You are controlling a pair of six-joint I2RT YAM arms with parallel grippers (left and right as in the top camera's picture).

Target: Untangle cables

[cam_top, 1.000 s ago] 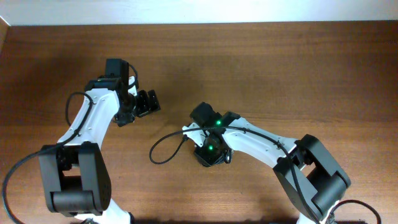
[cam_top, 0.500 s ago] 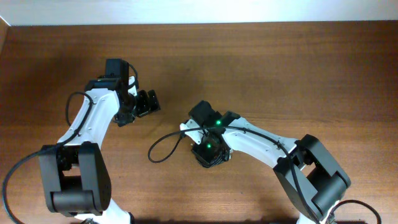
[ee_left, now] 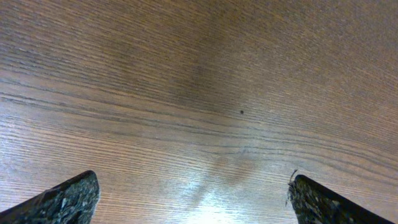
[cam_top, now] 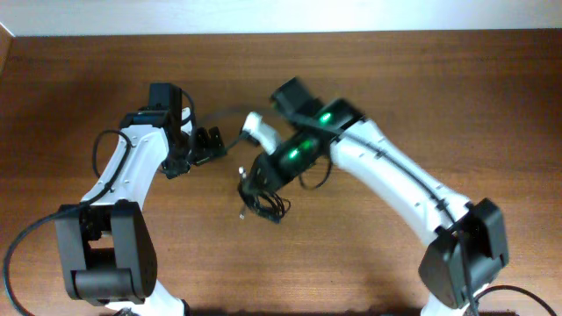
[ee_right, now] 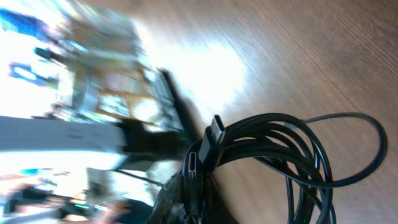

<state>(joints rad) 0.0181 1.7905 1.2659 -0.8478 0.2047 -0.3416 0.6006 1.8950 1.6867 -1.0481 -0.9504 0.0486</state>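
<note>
- The right gripper [ee_right: 185, 200] is a blurred dark mass at the bottom edge of its wrist view. It is clamped on the cables [ee_right: 280, 155], whose thin black loops fan out to the right.
- One flat plug end [ee_right: 214, 132] sticks up just above the pinch.
- From overhead, the tangle sits near the middle of the wooden table [cam_top: 457, 105], just below the right gripper. Whether it touches the wood is unclear.
- Farther back and to the left, the left gripper [cam_top: 209, 145] is apart from the bundle. Its fingertips [ee_left: 62, 199] are spread wide over bare wood, with nothing between them.
</note>
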